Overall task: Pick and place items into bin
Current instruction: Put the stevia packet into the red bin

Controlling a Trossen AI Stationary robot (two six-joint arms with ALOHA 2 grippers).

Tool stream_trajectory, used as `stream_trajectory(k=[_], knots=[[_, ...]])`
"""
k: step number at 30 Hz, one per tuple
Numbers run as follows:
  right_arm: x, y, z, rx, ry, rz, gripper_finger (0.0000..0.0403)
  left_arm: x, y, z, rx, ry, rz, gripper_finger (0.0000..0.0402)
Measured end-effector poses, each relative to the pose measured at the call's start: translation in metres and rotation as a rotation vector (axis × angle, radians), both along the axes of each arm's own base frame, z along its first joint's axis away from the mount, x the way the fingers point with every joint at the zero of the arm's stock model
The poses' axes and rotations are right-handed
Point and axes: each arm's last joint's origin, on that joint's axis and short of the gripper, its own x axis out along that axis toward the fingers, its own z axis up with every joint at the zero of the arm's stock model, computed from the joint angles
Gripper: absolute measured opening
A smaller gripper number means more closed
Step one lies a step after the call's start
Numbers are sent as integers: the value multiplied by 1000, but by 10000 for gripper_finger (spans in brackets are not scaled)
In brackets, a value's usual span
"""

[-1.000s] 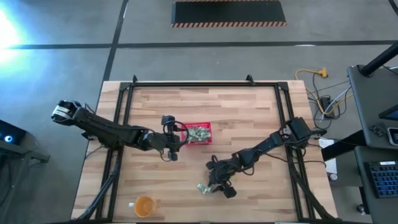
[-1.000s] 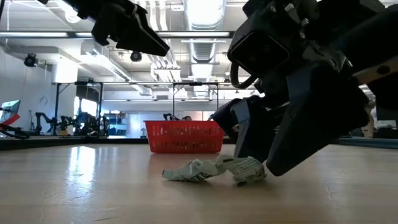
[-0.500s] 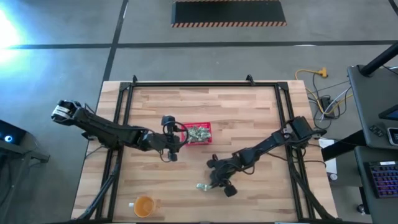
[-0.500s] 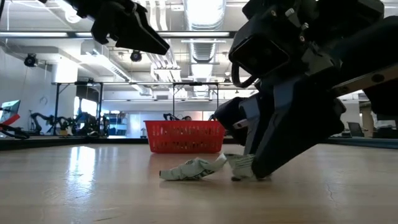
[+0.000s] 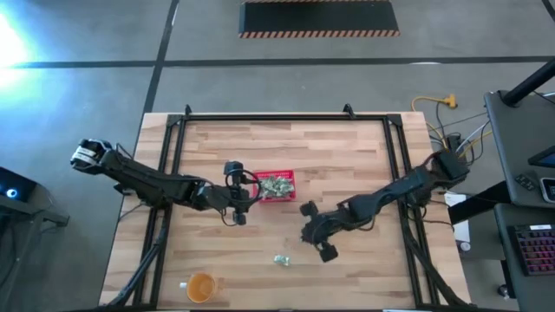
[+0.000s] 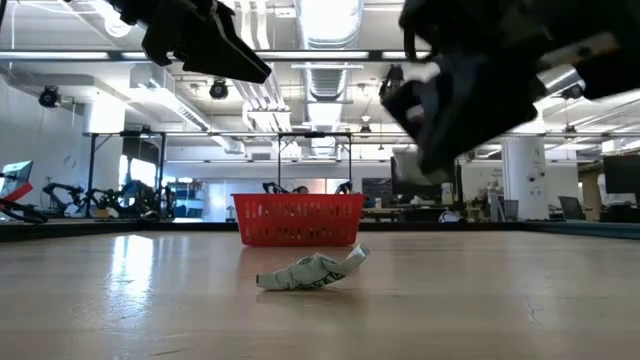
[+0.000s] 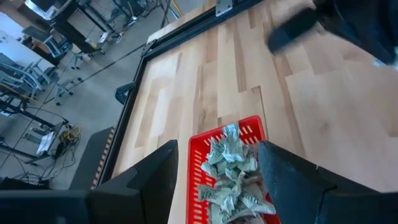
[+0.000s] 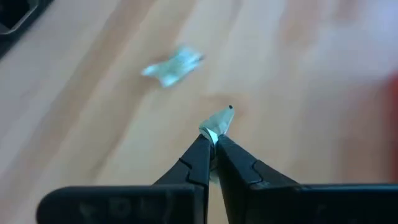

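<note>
The bin, a small red meshed basket [image 5: 276, 185], stands mid-table and holds several pale green and white packets [image 7: 231, 163]. My left gripper [image 5: 246, 198] hovers open above the basket's left side; its fingers [image 7: 155, 180] frame the basket in the left wrist view. My right gripper [image 5: 306, 235] hangs above the table to the basket's near right, shut on one small packet [image 8: 217, 122]. Another packet [image 5: 280, 259] lies flat on the wood nearer the front edge, and also shows as the packet [image 6: 311, 272] in the low view. My right gripper pinches a small pale packet between the very tips of its two fingers [image 8: 202, 149]. A crumpled end [image 8: 220, 118] sticks out past the tips. The fingers slant downward, and the packet is lifted clear of the table.
An orange cup [image 5: 200, 286] stands near the front left of the table. A black frame [image 5: 286, 118] runs round the tabletop. Bare wood lies between the basket and the loose packet.
My right gripper has shut on one of the two packets lying together near the front, then risen and drawn back toward the table's far right with it. The other packet has stayed on the table. My left gripper has kept still.
</note>
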Motion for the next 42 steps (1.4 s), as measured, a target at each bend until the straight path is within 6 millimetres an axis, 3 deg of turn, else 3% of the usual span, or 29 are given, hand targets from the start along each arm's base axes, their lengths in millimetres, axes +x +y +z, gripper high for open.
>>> stream_trajectory(k=[6, 11, 19, 26, 30, 37, 42], knots=[[-5, -11, 33, -290, -203, -82, 13, -5, 1, 2, 3, 12, -1, 206], [7, -30, 48, -469, -351, -204, 13, -10, -1, 2, 0, 40, -9, 206], [35, -81, 34, -447, -386, -297, 13, -18, -10, -5, 9, 126, -47, 206], [44, -122, 20, -342, -341, -403, 13, -23, -13, -9, 18, 187, -59, 206], [45, -132, 20, -224, -343, -348, 29, -23, -13, -10, 18, 190, -59, 206], [45, -136, 20, -200, -341, -369, 103, -21, -14, -8, 4, 166, -66, 206], [42, -131, 25, -180, -334, -364, 144, -17, -22, -7, -137, 130, -266, 205]])
